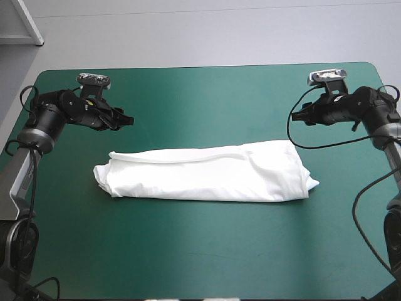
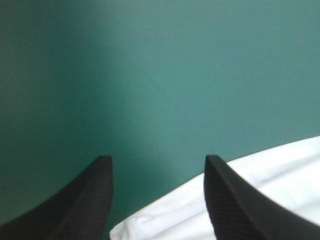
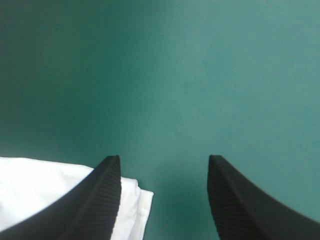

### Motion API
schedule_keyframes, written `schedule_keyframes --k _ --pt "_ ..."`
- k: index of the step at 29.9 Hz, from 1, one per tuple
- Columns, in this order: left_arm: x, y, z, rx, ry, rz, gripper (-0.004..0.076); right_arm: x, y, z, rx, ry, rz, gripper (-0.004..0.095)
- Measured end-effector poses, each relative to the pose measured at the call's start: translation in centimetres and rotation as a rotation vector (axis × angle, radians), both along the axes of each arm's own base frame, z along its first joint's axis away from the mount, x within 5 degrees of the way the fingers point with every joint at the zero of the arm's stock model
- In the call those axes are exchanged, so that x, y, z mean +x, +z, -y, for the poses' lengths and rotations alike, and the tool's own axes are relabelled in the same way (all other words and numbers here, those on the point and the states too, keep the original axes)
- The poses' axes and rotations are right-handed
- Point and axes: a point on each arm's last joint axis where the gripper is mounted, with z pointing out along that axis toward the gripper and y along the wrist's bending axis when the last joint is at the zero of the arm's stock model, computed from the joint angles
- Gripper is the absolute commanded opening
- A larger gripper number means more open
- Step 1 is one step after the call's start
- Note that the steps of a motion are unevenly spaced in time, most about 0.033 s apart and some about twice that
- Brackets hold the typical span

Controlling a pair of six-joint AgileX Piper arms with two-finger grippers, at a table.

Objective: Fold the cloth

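Note:
The white T-shirt lies on the teal-green cover as a long folded band across the table's middle. My left gripper hovers open beyond the band's far edge, near its left end, apart from it. In the left wrist view the gripper is open and an edge of the T-shirt shows beside and under one finger. My right gripper hangs open beyond the band's right end. In the right wrist view the gripper is open with nothing between the fingers, and a corner of the T-shirt lies beside one finger.
Bare teal-green cover stretches between the two grippers at the far side, and more lies between the T-shirt and the near edge.

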Motion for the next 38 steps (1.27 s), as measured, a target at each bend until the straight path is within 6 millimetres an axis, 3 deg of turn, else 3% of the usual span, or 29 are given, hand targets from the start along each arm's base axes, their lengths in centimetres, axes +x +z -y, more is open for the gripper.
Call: schedule_keyframes --k 4,7,10,14,16,20,25,30,35,38 --pt "-0.4 1.0 1.1 -0.102 -0.076 -0.019 0.0388 -0.9 1.6 -0.2 0.01 0.013 -0.001 0.0399" --pt "-1.1 1.2 2.6 -0.2 -0.187 -0.064 0.0321 -2.4 3.1 -0.2 0.011 0.016 -0.007 0.0329" --pt "-1.9 1.3 4.8 -0.236 -0.293 -0.097 0.0223 -4.3 4.9 0.2 0.02 0.011 -0.007 0.0307" --pt "-3.6 0.6 9.6 -0.203 -0.447 -0.128 0.0027 -6.7 6.8 1.4 0.034 -0.029 0.007 0.0307" --pt "-4.5 -0.3 11.7 -0.173 -0.501 -0.135 0.0019 -7.9 7.2 2.1 0.043 -0.057 0.019 0.0306" --pt "-5.4 -3.7 14.4 -0.121 -0.533 -0.189 0.0019 -9.7 5.7 2.5 0.058 -0.084 -0.023 0.0306" --pt "-4.5 -8.0 15.2 -0.105 -0.506 -0.272 0.0019 -10.5 3.0 2.4 0.083 -0.092 -0.085 0.0306" --pt "-4.0 -10.4 16.2 -0.141 -0.516 -0.33 0.0019 -10.7 1.4 2.2 0.12 -0.103 -0.115 0.0325" --pt "-3.9 -12.5 17.1 -0.134 -0.53 -0.383 0.0019 -11.2 -0.6 1.8 0.18 -0.116 -0.174 0.0596" --pt "-3.8 -12.7 17.2 -0.14 -0.534 -0.395 0.0019 -11.7 -2.2 1.6 0.195 -0.113 -0.216 0.069"
